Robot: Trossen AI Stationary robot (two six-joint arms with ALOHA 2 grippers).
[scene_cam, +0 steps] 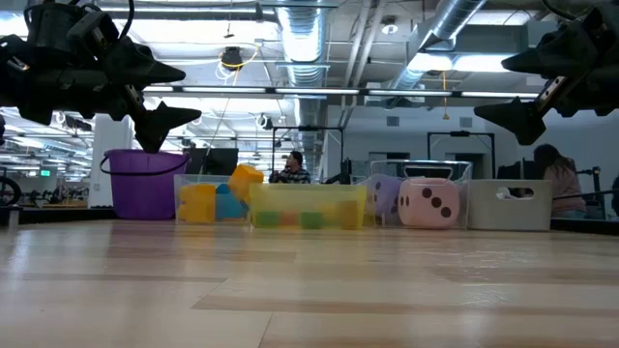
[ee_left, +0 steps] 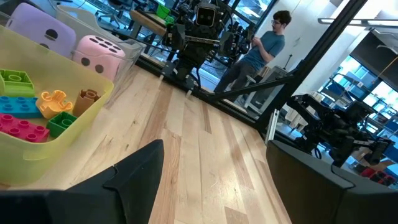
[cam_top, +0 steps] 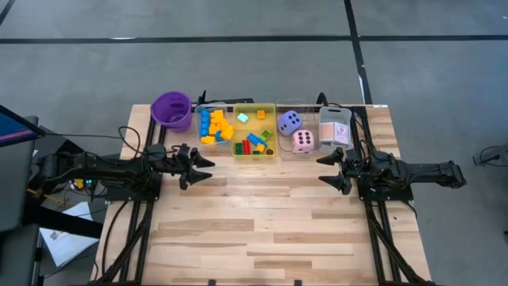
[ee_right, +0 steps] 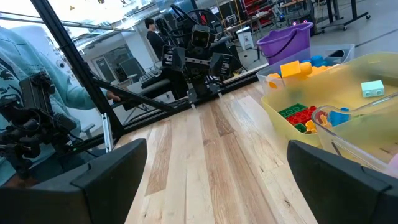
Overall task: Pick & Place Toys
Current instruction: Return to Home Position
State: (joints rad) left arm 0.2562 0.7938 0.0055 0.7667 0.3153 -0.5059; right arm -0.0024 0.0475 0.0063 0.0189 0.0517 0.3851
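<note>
1. Evidently the sorting looks complete: no toy lies loose on the table, so only the retreat to rest appears to be left.
2. The building blocks sit in the clear tray and in the yellow tray beside it. The purple die and pink die stand next along the row, and a pinkish card lies in the grey tray at the right end.
3. The left gripper hangs just in front of the clear tray, near the purple cup. Its jaws are spread and nothing is between them; the left wrist view shows only bare wood in the gap.
4. The right gripper hangs just in front of the grey tray, with its jaws likewise spread and empty. The two grippers face each other across the middle of the table, well apart.
5. The low view shows both grippers raised clear of the tabletop. A good return would hold that height until each arm is back over its own side, so that neither finger drags on the wood.
6. Each arm should draw straight back along its own line, away from the row of trays. Any sideways swing toward the row could clip a tray rim or the cup and tip out what is sorted.
7. Folding both arms at an even, slow pace would suit, since nothing is carried and nothing needs clamping.
</note>
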